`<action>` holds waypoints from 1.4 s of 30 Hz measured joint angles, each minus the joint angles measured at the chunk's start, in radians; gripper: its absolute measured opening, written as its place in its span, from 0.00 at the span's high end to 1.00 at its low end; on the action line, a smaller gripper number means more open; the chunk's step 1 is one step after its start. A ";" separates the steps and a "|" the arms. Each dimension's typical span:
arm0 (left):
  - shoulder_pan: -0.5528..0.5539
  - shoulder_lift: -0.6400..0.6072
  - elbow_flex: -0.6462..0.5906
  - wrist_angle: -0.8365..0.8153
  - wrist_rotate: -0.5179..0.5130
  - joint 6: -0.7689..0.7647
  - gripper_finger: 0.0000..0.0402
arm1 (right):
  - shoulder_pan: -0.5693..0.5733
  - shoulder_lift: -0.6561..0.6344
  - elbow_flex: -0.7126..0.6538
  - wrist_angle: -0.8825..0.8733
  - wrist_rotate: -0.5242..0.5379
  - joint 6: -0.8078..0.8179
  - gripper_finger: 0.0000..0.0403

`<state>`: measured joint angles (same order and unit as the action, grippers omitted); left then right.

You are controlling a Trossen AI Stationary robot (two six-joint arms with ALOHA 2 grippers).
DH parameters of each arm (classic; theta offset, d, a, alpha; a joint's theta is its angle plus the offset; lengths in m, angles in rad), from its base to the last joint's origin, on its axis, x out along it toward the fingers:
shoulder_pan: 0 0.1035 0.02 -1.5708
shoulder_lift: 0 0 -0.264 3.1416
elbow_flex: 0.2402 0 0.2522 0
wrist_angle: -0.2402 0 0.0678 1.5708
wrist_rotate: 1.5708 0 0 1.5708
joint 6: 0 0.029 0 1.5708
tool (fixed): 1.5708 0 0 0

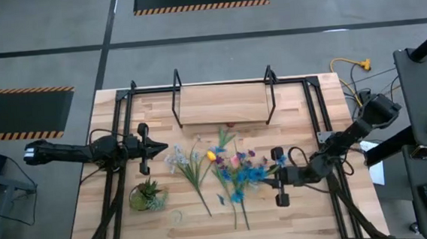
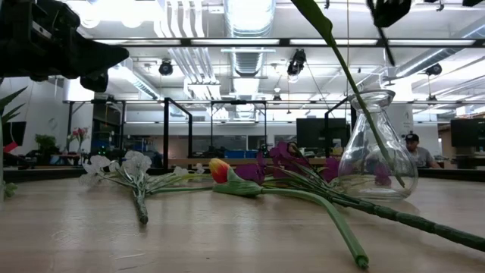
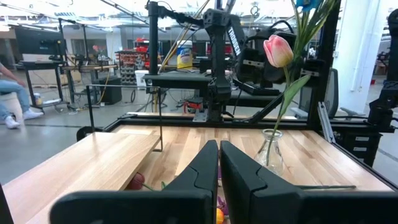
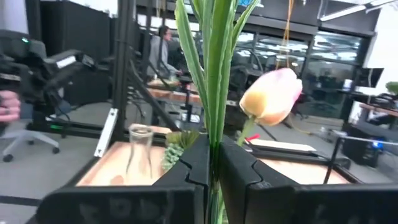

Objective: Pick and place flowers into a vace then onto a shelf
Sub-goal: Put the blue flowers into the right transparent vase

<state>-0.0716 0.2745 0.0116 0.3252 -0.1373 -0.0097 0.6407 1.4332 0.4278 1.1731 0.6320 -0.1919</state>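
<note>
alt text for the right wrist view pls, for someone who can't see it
The right hand is shut on the green stem of a blue flower, which rises straight up between its two dark fingers. Beyond it, a clear glass vase stands on the wooden table next to a small green potted plant, with a workshop in the background.

My right fingers [image 4: 212, 163] pinch a green stem with a blue flower head [image 4: 271, 96] and long leaves, held upright above the vace [image 2: 377, 148]. The vace is clear glass, round-bellied and narrow-necked, standing upright on the counter [image 2: 227, 243], and a stem slants down through its mouth. The other flowers [image 1: 228, 171] lie flat beside the vace in a loose spread: white, yellow, purple and blue heads on thin green stems. The shelf [image 1: 224, 104], a pale wooden board on black loop supports, stands beyond the vace and carries nothing.
</note>
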 joint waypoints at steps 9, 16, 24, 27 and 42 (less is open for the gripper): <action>0.000 0.000 0.000 0.000 0.000 0.000 1.00 | -0.016 0.120 -0.003 0.125 0.038 -0.001 0.97; 0.000 0.000 0.000 0.000 0.000 0.000 1.00 | -0.017 0.231 -0.007 0.230 0.043 -0.024 0.97; 0.000 0.000 0.000 0.000 0.000 0.000 1.00 | -0.017 0.305 -0.015 0.274 0.049 -0.022 0.97; 0.000 0.000 0.000 0.000 0.000 0.000 1.00 | -0.017 0.305 -0.029 0.276 0.049 -0.017 0.97; 0.000 0.000 0.000 0.000 0.000 0.000 1.00 | -0.017 0.303 -0.105 0.273 0.044 0.071 0.97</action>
<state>-0.0716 0.2745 0.0116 0.3248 -0.1373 -0.0096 0.6235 1.7359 0.3233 1.4457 0.6759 -0.1207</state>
